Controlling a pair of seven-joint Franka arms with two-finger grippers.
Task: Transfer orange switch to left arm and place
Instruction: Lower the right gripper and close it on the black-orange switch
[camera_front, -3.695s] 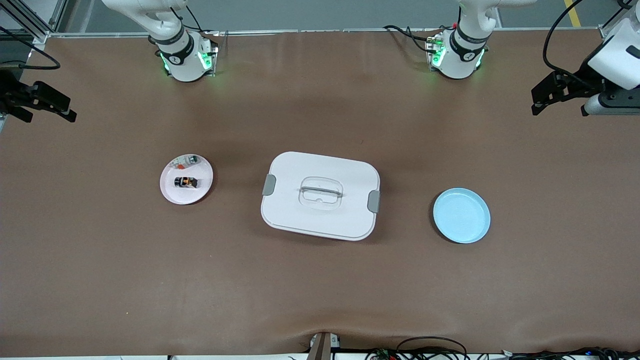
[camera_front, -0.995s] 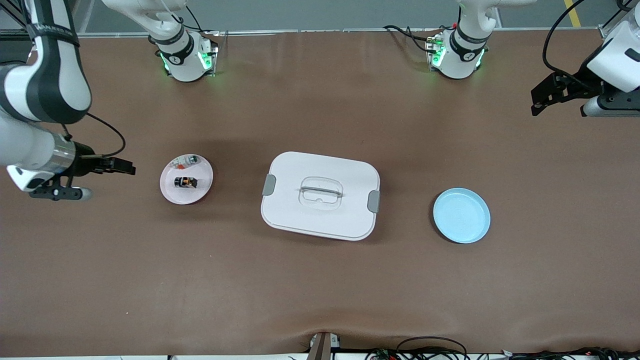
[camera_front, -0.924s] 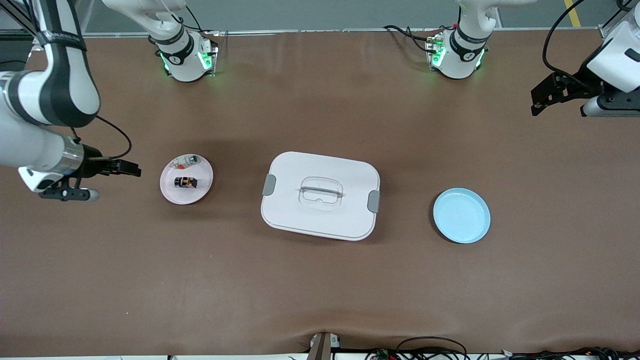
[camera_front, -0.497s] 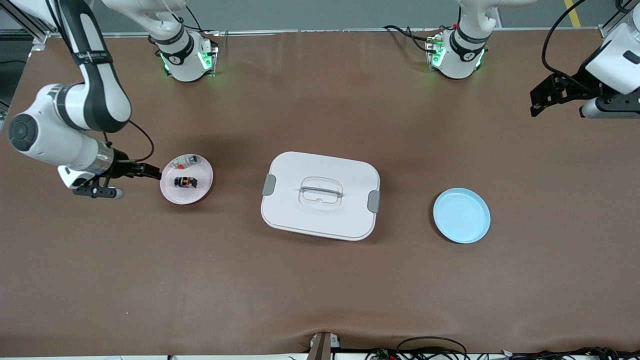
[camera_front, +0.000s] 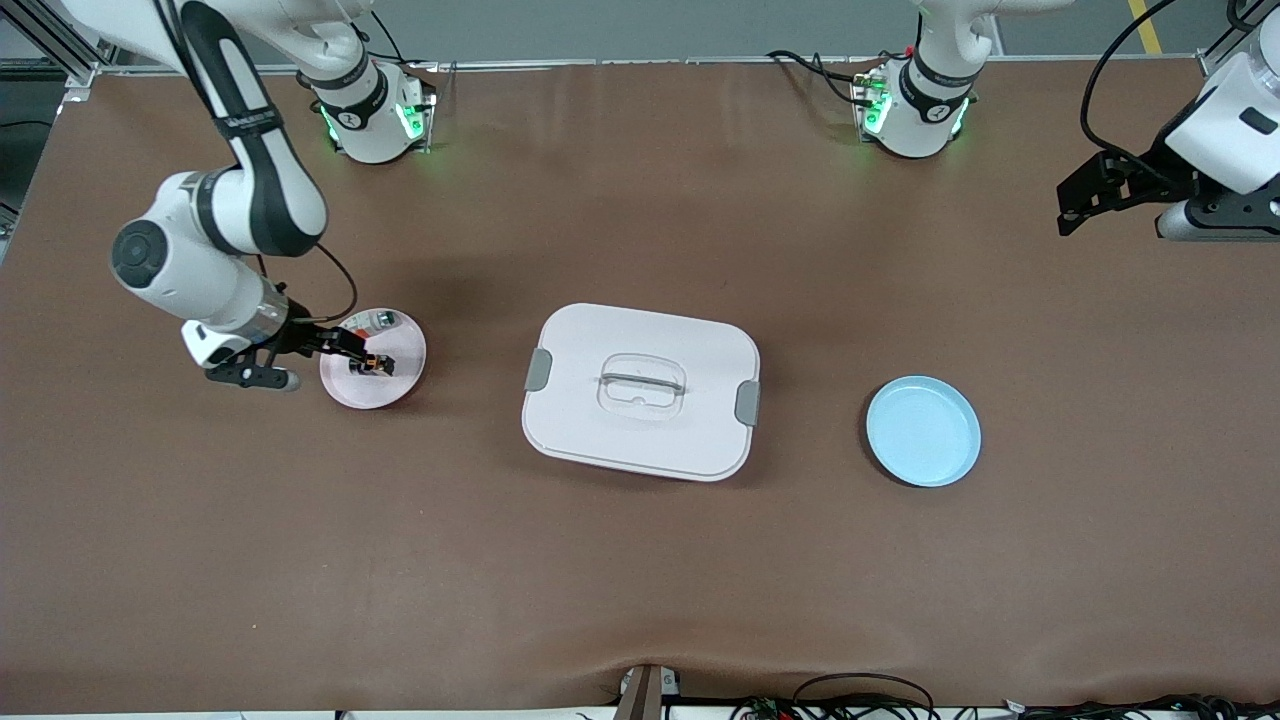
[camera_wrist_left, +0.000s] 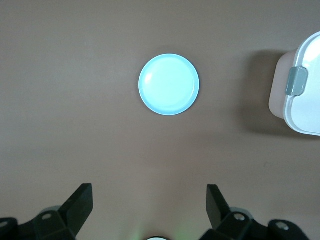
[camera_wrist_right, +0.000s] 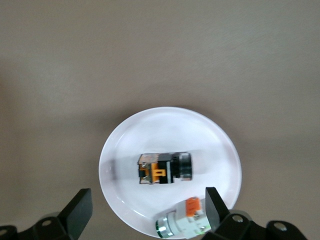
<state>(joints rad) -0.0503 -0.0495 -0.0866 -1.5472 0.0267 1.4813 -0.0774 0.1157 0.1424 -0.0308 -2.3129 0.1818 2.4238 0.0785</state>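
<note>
I'm hovering the right gripper (camera_front: 352, 349) over the pink plate (camera_front: 400, 385), fingers (camera_wrist_right: 75, 210) spread wide, empty; the switch (camera_wrist_right: 164, 168) is lying centred between them. The left gripper (camera_wrist_left: 149, 205) is waiting, fingers wide, empty.

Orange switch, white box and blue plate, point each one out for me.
orange switch (camera_wrist_right: 159, 171): right wrist view, on its orange middle.
white box (camera_front: 640, 440): front view, on bare lid below the handle.
blue plate (camera_wrist_left: 169, 84): left wrist view, on its bare centre.

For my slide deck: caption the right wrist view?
Open right gripper above pink plate holding orange switch.
</note>
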